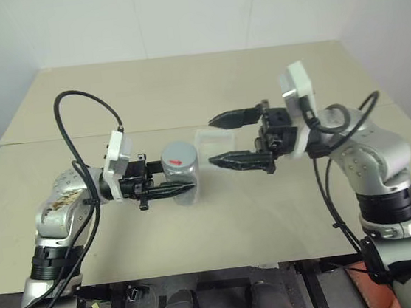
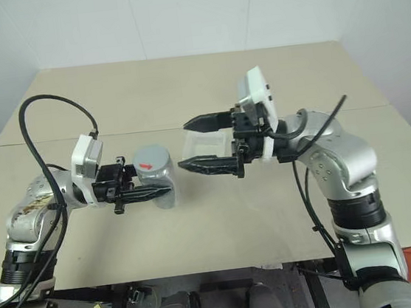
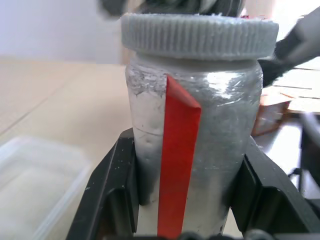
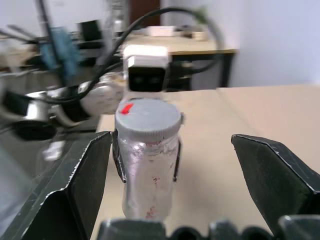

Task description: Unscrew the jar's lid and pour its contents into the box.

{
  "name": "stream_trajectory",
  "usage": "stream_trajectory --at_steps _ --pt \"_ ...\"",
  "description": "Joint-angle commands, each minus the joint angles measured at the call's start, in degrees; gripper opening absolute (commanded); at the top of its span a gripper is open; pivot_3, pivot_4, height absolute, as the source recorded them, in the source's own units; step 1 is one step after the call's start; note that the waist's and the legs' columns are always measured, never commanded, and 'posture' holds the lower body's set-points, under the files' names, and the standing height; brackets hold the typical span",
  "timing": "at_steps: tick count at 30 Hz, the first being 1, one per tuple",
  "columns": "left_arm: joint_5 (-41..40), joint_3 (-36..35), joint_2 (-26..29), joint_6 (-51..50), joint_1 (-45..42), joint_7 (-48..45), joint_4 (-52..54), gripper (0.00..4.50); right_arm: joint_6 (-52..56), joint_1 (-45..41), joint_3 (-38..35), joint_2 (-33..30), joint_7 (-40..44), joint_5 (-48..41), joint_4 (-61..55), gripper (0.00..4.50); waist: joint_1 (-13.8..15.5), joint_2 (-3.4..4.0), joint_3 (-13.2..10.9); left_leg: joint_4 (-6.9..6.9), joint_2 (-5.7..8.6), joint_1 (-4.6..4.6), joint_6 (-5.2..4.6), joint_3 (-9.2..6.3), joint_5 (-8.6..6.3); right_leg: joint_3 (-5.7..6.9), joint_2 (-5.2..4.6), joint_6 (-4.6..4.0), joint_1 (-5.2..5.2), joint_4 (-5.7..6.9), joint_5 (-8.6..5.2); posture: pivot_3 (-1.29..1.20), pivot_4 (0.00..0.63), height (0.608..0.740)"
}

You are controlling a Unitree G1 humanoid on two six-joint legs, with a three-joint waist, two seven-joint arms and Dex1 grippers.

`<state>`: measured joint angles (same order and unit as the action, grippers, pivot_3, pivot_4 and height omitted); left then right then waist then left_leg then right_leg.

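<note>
jar [image 1: 180, 173] | we see left end effector [image 1: 167, 191] pinching its body, lid [image 1: 178, 157] on | right end effector [image 1: 227, 138] spread, apart | risk: jar twists in grip when lid is turned

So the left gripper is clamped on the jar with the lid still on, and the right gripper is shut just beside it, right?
Not quite. The right gripper is open, its two fingers spread wide and apart from the lid, as the right wrist view shows. The rest holds: the left gripper is clamped on the jar, and the lid is still on.
</note>
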<state>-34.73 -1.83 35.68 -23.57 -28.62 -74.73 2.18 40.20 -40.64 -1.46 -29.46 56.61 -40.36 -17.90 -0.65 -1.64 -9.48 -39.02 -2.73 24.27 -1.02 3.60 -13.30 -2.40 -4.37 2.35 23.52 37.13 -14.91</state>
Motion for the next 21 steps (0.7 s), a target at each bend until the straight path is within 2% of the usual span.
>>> stream_trajectory --at_steps 1,3,11,15,21 --pt "4.7 1.1 -1.6 3.1 -0.9 5.8 1.6 1.94 3.3 -0.3 -1.8 0.9 -7.1 -2.7 -6.1 4.45 0.0 0.00 0.0 0.01 0.00 -0.01 0.00 0.00 0.00 -0.01 0.00 0.00 -0.01 0.00 0.00 0.00 0.150 0.740" --pt "7.5 2.9 -3.4 4.8 -1.4 8.3 1.1 1.94 5.5 -0.3 -0.5 1.3 -10.9 -2.7 -8.6 4.45 0.0 0.00 0.0 0.01 0.01 0.00 0.00 0.01 0.00 -0.01 0.00 0.00 0.00 -0.02 0.00 0.00 0.150 0.740" --pt "8.0 2.8 -9.0 4.5 -3.8 15.0 0.7 1.94 15.3 -3.6 5.0 6.1 -29.8 2.9 -11.9 4.45 -0.2 0.00 0.0 0.01 0.01 0.00 0.00 0.01 0.00 -0.02 0.00 -0.01 0.02 0.02 0.00 0.00 0.150 0.740" --pt "7.4 3.2 -9.8 4.2 -3.8 15.3 1.1 1.94 17.6 -4.4 5.4 7.6 -33.7 3.9 -12.3 4.45 -0.1 0.00 0.0 0.02 0.02 0.10 0.00 0.02 0.00 -0.03 -0.01 -0.01 0.11 -0.01 0.00 0.00 0.150 0.740" --pt "6.8 3.1 -9.6 3.8 -3.7 14.8 1.4 1.94 18.2 -5.2 6.0 8.1 -35.1 4.7 -11.6 4.45 -0.1 0.00 0.0 0.02 0.02 0.11 0.00 0.02 0.00 -0.03 -0.01 -0.01 0.13 0.01 0.01 0.00 0.150 0.740"
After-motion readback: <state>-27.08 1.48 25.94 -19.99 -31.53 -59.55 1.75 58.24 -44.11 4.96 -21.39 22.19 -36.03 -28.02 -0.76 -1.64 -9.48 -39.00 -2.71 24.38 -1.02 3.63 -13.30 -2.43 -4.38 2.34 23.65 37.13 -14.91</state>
